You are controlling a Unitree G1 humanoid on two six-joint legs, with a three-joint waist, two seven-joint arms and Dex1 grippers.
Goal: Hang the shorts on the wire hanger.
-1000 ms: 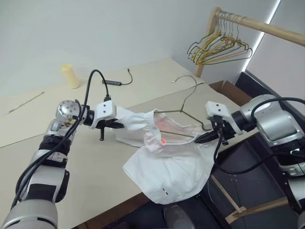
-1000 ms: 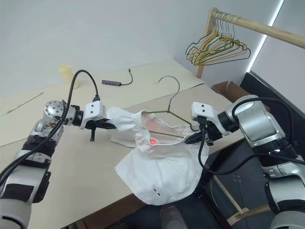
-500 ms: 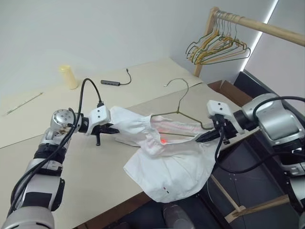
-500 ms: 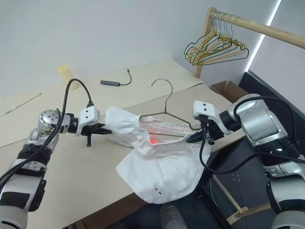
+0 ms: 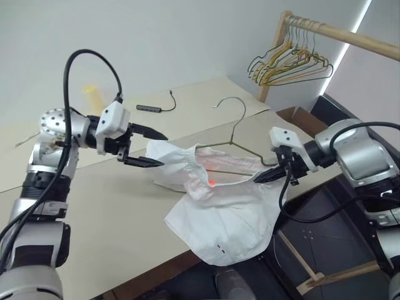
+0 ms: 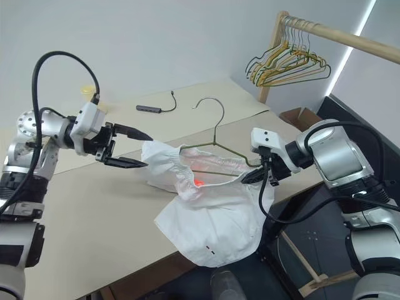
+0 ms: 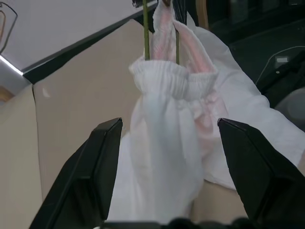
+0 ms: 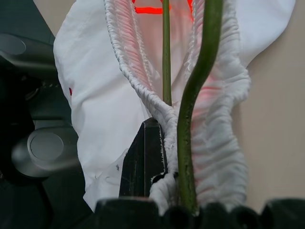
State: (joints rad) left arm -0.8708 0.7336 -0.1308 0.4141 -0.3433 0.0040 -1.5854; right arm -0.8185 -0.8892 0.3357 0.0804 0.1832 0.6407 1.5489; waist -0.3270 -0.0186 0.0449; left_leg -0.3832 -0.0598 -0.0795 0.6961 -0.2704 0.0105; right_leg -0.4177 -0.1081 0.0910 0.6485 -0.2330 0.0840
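— Where do we have the shorts (image 5: 222, 206) right now?

— Threaded on the wire hanger (image 5: 234, 140). The gathered waistband is bunched around the hanger's lower bar and arms, and the loose fabric spills down onto the table (image 5: 112, 219) and over its near edge. The hook stands up above the cloth, free.

— And our grippers?

— Our right gripper (image 5: 264, 177) is clamped shut at the hanger's right corner, with a fold of waistband caught alongside the wire; the right wrist view shows wire and elastic together at the finger. Our left gripper (image 5: 150, 148) is spread wide and holds nothing. It hovers just beside the left end of the bunched waistband, fingers pointing at it, apart from the cloth.

— So which step are we in?

— We judge the draping mostly done, and we are between grasps on the left side. The left end looks crumpled over the hanger's corner, not spread.

— What does the next move call for?

— Probably a fresh pinch of that left waistband end, or of the hanger's left corner, so we can even the cloth out along the bar. Beyond that, the rack (image 5: 325, 31) with its bunch of coloured hangers (image 5: 290, 62) stands behind the table, should we need to carry the hanger there.
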